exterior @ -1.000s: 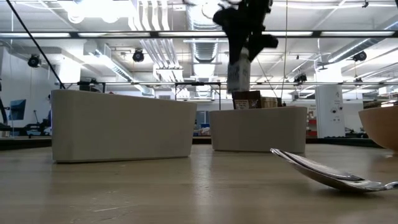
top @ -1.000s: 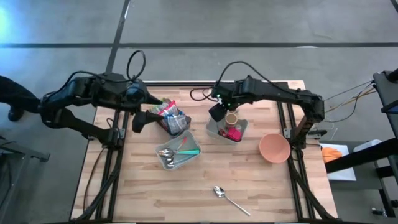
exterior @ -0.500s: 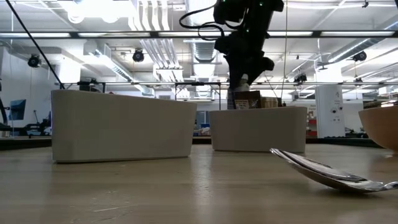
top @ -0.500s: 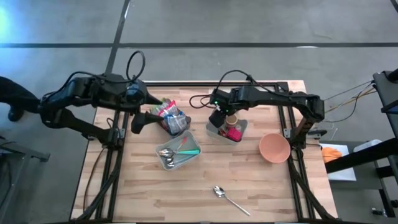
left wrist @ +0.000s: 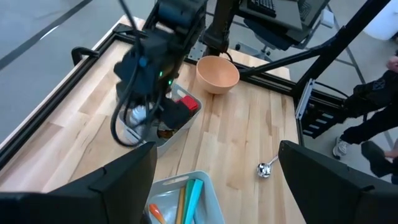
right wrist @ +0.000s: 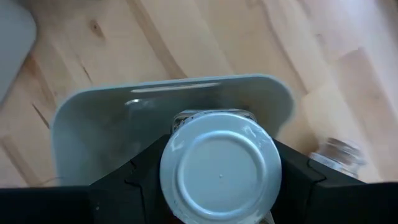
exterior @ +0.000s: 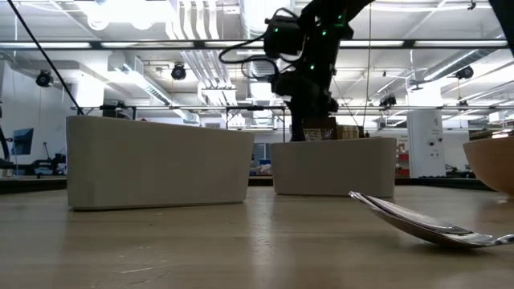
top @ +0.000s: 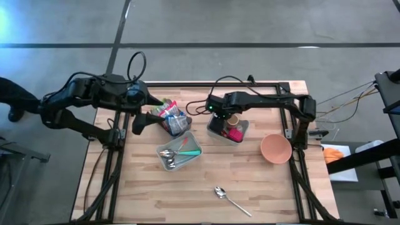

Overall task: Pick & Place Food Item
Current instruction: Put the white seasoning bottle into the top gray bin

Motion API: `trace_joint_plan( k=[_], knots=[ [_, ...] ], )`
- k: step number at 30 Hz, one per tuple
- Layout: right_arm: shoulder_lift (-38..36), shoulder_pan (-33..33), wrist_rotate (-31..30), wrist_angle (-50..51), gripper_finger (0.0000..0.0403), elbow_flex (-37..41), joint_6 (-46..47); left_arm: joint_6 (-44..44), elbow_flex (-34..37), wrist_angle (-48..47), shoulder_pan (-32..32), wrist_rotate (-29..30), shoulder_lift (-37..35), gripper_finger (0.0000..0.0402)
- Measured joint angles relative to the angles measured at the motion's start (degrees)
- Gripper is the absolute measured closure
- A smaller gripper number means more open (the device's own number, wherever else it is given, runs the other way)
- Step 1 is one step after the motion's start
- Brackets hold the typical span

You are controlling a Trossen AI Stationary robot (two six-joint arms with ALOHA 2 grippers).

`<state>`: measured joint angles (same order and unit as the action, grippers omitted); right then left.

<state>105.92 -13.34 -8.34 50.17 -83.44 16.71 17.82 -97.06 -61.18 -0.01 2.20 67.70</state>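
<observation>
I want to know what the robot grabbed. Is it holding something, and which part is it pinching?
The right gripper holds a small jar with a white lid, pinched by its sides over the grey bin. The left gripper holds nothing.

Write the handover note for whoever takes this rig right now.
Right gripper: shut on a white-lidded jar, low over the grey bin of food items at the table's middle.
Left gripper: open, empty, waiting beside the bin of packets.
Elsewhere: utensil tray, pink bowl, loose spoon at the front.
Done: jar gripped.
Left: it is being set in; finish that move.
</observation>
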Motion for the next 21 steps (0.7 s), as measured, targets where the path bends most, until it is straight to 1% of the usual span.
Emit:
trace_joint_plan(
  k=[4, 8, 10, 14, 16, 21],
  knots=[
    [2.7, 0.0, 1.6, 0.0, 0.0207, -0.6, -0.5, 0.0, 0.0, -0.1, 0.0, 0.0, 0.0, 0.0063],
    [4.0, 0.0, 3.5, -0.3, 0.0207, -0.9, -0.4, -0.2, 0.0, -0.3, 0.0, 0.0, 0.0, 0.0063],
    [4.2, 0.0, 3.9, -0.4, 0.0207, -1.0, -0.4, -1.8, 0.0, -0.4, 0.0, 0.2, 0.1, 0.0063],
    [3.8, 0.2, 4.0, -0.5, 0.0207, -0.9, -0.2, -5.6, 0.0, -0.4, 0.0, 4.0, 0.2, 0.0063],
    [3.2, 0.2, 4.2, -0.2, 0.0189, -0.7, 0.2, -5.6, 0.0, -0.4, 0.0, 5.0, 0.2, 0.0063],
    [1.7, 0.2, 4.5, 0.6, 0.0118, -0.5, 0.2, -5.7, 0.0, -0.4, 0.0, 5.1, 0.2, 0.0063]
  ],
)
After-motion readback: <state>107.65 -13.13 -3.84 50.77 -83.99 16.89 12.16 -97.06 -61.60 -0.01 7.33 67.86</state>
